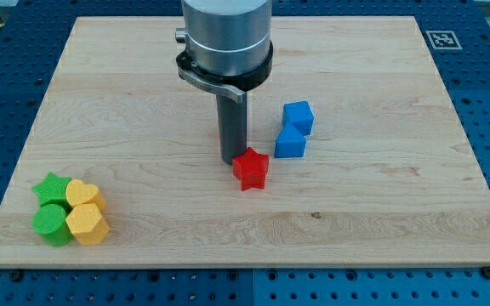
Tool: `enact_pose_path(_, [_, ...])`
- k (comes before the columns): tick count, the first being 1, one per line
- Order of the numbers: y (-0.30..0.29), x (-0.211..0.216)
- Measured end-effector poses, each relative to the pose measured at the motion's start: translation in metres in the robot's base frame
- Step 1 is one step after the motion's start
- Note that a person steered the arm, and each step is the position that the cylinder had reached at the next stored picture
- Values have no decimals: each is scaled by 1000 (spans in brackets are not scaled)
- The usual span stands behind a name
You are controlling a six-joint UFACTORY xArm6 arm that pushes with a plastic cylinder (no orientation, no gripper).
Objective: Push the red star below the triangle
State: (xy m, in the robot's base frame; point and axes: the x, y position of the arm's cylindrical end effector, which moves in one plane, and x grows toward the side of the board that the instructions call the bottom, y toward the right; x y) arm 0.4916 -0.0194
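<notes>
The red star (251, 169) lies near the middle of the wooden board (381, 212). My tip (231, 160) is right at the star's upper left edge, touching or nearly touching it. A blue triangle-like block (290, 143) sits just to the upper right of the star, a small gap apart. A blue cube (298, 116) sits right above that block, touching it.
At the view's lower left a tight cluster holds a green star (51, 188), a green cylinder (51, 222), a yellow heart-like block (83, 195) and a yellow hexagon (87, 224). A fiducial marker (440, 38) sits off the board's top right corner.
</notes>
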Motion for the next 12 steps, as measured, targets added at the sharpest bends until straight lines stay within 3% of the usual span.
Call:
enact_pose_path(2, [-12,11])
enact_pose_path(4, [-12,51])
enact_pose_path(8, [-14,68])
enact_pose_path(10, [-1,40])
enact_pose_path(12, [-6,65])
